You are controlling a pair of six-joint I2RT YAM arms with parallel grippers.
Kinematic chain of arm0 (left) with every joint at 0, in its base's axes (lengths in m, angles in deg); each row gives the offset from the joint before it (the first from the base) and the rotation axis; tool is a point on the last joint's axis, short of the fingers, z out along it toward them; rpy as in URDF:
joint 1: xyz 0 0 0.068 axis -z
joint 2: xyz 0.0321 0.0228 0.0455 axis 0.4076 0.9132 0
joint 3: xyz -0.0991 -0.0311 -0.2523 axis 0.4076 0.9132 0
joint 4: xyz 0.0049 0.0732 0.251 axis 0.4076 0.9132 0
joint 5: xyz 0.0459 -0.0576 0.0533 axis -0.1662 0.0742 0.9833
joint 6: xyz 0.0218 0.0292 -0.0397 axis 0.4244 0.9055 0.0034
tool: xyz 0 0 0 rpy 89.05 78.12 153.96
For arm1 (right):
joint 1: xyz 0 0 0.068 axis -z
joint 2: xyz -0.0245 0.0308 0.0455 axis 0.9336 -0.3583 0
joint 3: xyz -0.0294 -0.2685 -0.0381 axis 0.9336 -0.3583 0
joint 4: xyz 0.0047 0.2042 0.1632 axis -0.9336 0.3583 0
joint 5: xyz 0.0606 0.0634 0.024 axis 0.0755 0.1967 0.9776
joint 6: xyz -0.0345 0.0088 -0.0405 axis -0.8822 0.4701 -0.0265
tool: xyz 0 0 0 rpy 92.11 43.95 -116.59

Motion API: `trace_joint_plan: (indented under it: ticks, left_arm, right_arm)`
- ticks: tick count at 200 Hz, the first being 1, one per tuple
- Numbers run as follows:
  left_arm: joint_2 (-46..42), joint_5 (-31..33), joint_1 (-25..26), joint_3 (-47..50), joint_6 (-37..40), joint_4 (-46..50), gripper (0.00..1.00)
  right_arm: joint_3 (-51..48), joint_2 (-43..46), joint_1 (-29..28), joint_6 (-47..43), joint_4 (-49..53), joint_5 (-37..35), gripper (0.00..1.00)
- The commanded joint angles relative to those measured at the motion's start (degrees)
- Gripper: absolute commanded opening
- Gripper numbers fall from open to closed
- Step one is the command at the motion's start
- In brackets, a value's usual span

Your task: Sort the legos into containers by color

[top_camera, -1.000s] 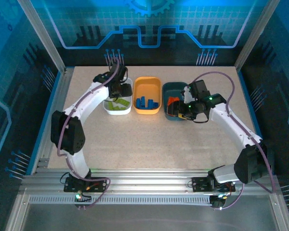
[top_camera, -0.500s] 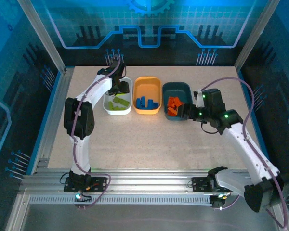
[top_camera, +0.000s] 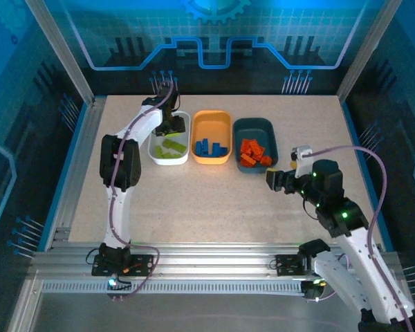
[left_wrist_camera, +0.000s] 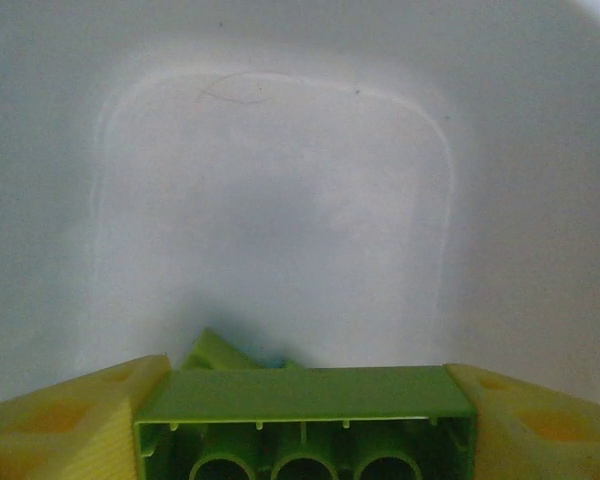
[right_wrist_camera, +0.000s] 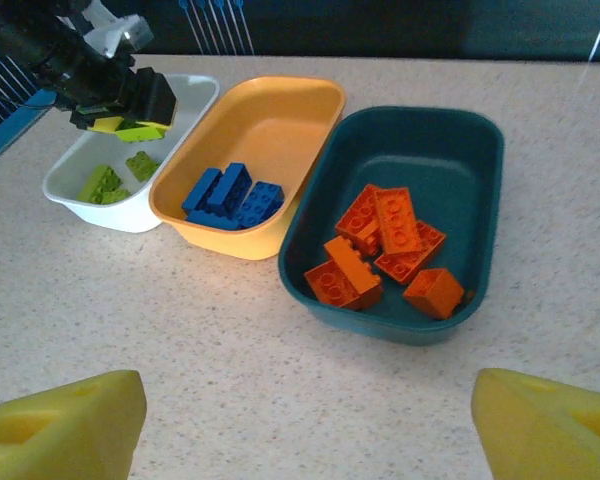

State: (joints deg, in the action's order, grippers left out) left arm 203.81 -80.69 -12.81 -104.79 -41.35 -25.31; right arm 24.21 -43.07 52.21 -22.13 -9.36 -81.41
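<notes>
My left gripper hangs over the white tray, opening around a lime green brick that spans the gap between its yellow fingers. From the right wrist view the same brick shows above the white tray, which holds more green bricks. The light orange tray holds the blue bricks. Several orange bricks lie in the dark teal tray. Near and right of that tray, my right gripper is open over bare table with nothing in it.
The three trays stand side by side across the back middle of the speckled table. Metal frame posts and blue walls enclose the table on three sides. The rail with the arm bases runs along the near edge.
My right arm has pulled back from the teal tray toward the near right, its gripper open. The left gripper stays over the white tray with the green brick.
</notes>
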Motion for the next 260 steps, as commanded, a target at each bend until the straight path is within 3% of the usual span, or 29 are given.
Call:
trace_joint_plan:
  ticks: [1, 25, 61, 88, 131, 164, 183, 210, 228, 260]
  left_arm:
    - [2.17, -2.11, -0.65, -2.89, 0.19, 1.09, 0.71]
    - [2.46, -2.59, -0.62, -3.27, -0.53, 0.9, 0.78]
    - [-0.4, -2.96, -0.61, -2.87, -1.46, 0.87, 0.99]
    - [-7.54, -3.76, -0.61, 0.88, -2.43, 0.19, 0.99]
    - [-29.05, -6.41, -0.54, 22.35, -4.05, -9.22, 0.99]
    - [-42.13, 0.12, -0.56, 36.27, -2.05, -11.98, 0.99]
    - [-50.67, 2.31, -0.52, 48.42, 3.24, -23.45, 0.99]
    - [-63.44, 10.48, -0.69, 68.12, 10.04, -44.69, 0.99]
    - [-68.97, 11.12, -1.04, 78.39, 14.42, -57.32, 0.99]
    - [-68.85, 11.14, -4.24, 83.27, 14.93, -59.35, 0.99]
  right_arm:
    - [-2.27, 3.63, 0.54, -2.59, -1.06, -3.71, 0.92]
    - [-2.95, 4.11, 0.6, -2.57, -1.12, -4.86, 0.95]
    - [-3.39, 1.35, 0.96, -5.77, -2.45, -4.46, 0.97]
    - [-5.82, -2.37, 2.79, -7.5, -6.35, -4.58, 1.0]
    - [-11.8, -11.68, 13.12, -9.42, -19.53, 2.81, 1.0]
    - [-16.29, -21.9, 16.92, -9.8, -33.78, 4.31, 1.0]
    - [-16.52, -28.92, 16.9, -10.39, -42.51, 3.75, 1.0]
    - [-15.09, -39.07, 17.31, -10.89, -52.24, 2.57, 1.0]
    - [-13.4, -43.56, 17.73, -10.49, -54.75, 3.26, 1.0]
    - [-12.18, -48.11, 17.67, -11.24, -60.6, 5.75, 1.0]
